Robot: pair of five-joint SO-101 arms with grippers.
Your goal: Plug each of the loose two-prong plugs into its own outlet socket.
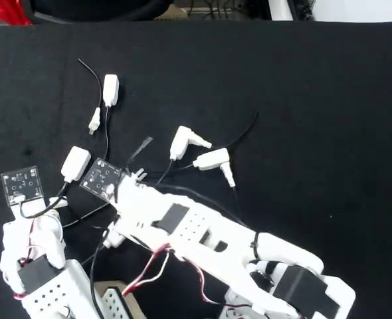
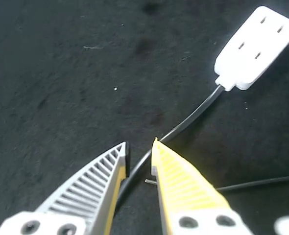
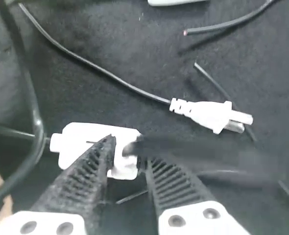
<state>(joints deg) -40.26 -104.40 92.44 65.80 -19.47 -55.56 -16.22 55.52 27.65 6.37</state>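
In the left wrist view my left gripper point(image 2: 138, 146) is narrowly open, its grey and yellow fingers on either side of a black cable point(image 2: 183, 125). That cable runs to a white outlet socket point(image 2: 254, 49) lying face up on the black table. In the right wrist view my right gripper point(image 3: 129, 152) is almost shut over a white block point(image 3: 81, 139) that has a cable at one end. A white two-prong plug point(image 3: 208, 115) lies just beyond it. The high view shows two more angled white plugs point(image 1: 183, 141) point(image 1: 214, 159) mid-table and another socket point(image 1: 110, 90) farther back.
Loose black cables point(image 1: 93, 73) cross the black table point(image 1: 315, 100) around both arms. Camera circuit boards point(image 1: 22, 183) point(image 1: 101, 176) sit on the wrists. A small white plug point(image 1: 94, 121) lies beside the far socket. The table's back right corner holds nothing.
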